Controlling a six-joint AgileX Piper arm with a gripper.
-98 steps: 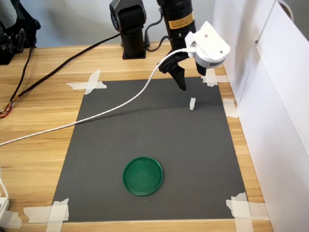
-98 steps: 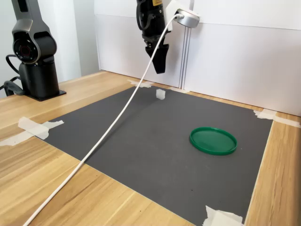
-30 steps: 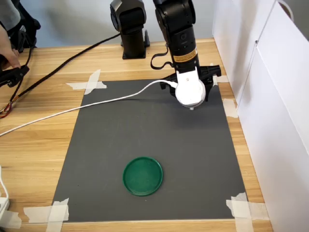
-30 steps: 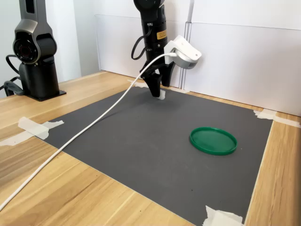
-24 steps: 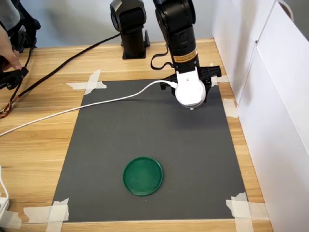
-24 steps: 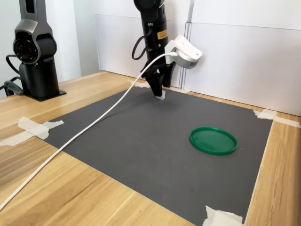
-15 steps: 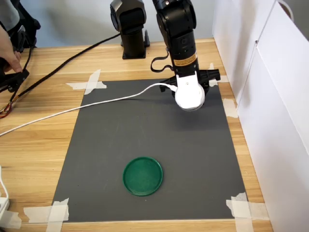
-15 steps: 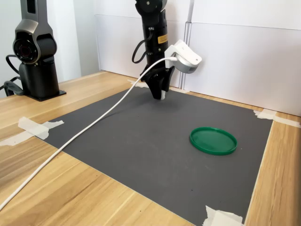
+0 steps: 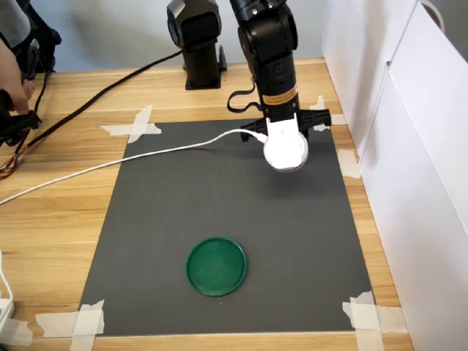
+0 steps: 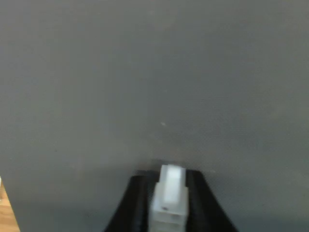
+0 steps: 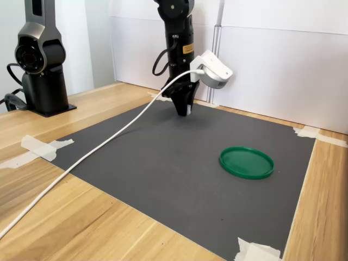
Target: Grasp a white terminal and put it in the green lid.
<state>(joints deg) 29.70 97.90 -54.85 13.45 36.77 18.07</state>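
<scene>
Matt dark mat (image 9: 219, 205) (finely grained), glossy plastic green lid (image 9: 216, 266)

A light wooden bench (image 9: 66, 212) carried a dark grey mat (image 9: 234, 227) fixed at its corners with white tape pieces (image 9: 135, 124). White panels (image 11: 272, 70) stood along the bench's far edge in the second exterior view, and along the first exterior view's right. The lighting was soft and even.

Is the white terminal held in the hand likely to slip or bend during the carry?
The white terminal looks like rigid moulded plastic, so it probably will not bend. It is tiny, so likely very light. The hand pinches it between narrow fingers, so it might twist or slip.
</scene>
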